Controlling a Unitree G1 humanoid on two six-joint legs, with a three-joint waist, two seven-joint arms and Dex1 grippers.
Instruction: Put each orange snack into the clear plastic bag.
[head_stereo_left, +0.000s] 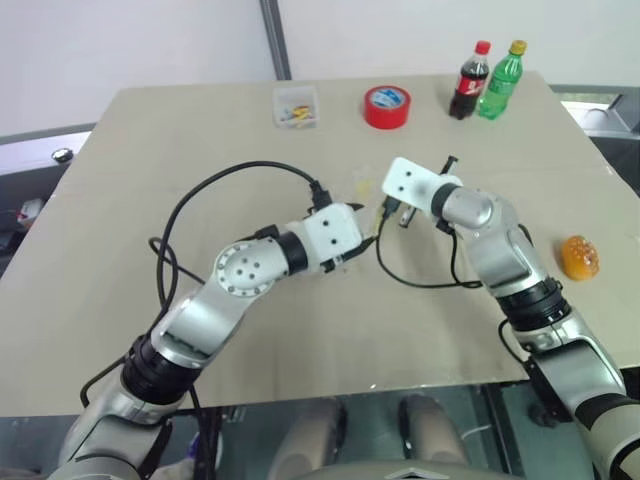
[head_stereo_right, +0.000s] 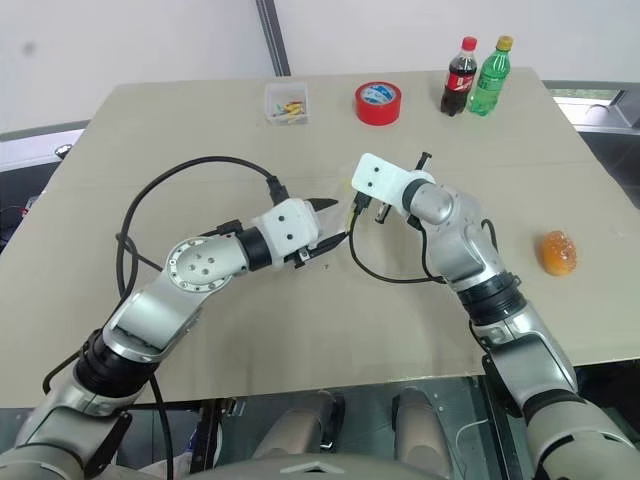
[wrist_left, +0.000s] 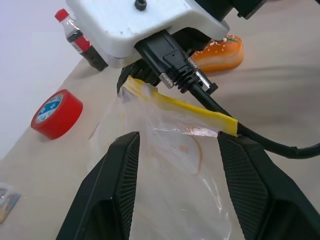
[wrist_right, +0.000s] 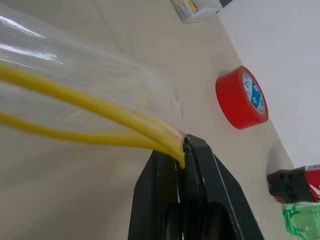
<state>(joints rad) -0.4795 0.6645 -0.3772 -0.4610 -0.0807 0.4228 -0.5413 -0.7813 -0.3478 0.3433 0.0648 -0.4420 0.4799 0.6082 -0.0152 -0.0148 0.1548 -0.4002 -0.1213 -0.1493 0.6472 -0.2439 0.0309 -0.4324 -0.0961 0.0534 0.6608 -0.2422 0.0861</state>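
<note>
Right claw (wrist_right: 184, 150) pinches the clear plastic bag (wrist_left: 165, 145) by its yellow edge; left claw (wrist_left: 180, 165) spread.

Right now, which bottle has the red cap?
The cola bottle, dark with a red cap and label. It stands left of the green bottle, whose cap is yellow, both at the table's far edge.

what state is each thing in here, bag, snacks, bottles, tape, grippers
plastic bag: pinched at its yellow strip, hanging between the grippers
orange snack: loose on the table, outside the bag
right gripper: shut on the bag's yellow strip
left gripper: open, fingers either side of the bag
cola bottle: upright, capped
green bottle: upright, capped
red tape roll: lying flat
</note>
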